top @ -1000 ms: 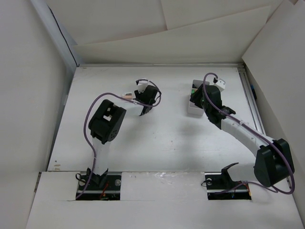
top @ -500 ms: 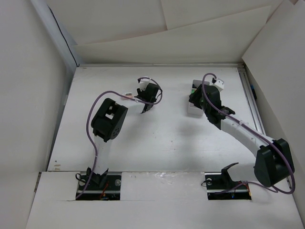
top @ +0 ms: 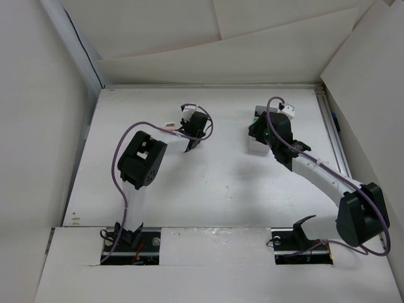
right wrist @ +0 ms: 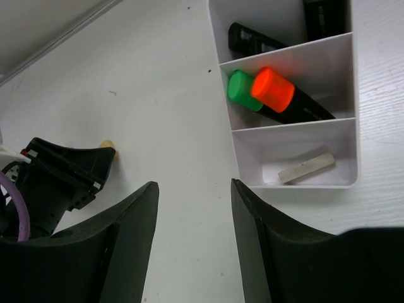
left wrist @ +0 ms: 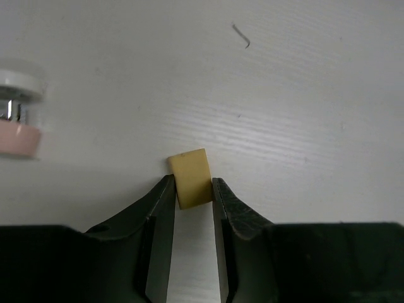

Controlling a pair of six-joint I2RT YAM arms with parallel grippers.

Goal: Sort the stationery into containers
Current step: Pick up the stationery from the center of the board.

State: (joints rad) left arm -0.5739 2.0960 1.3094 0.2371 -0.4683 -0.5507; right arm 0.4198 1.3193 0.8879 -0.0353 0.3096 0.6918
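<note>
Our left claw (left wrist: 191, 184) pinches the beige eraser (left wrist: 188, 165) by its lower half, close to the worktop (left wrist: 284, 95). We judge a straight lift, then a carry to the white box (right wrist: 291, 124), safest. Our right claw (right wrist: 194, 186) hangs open beside that box and may block the approach; a pink-and-white capped thing (left wrist: 19, 120) sits near.

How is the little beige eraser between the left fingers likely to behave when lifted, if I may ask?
The eraser is a small solid-looking block, so probably light and stiff. Its flat faces suggest it won't roll. The left gripper pinches only its near end, so it might pivot or slip.
</note>
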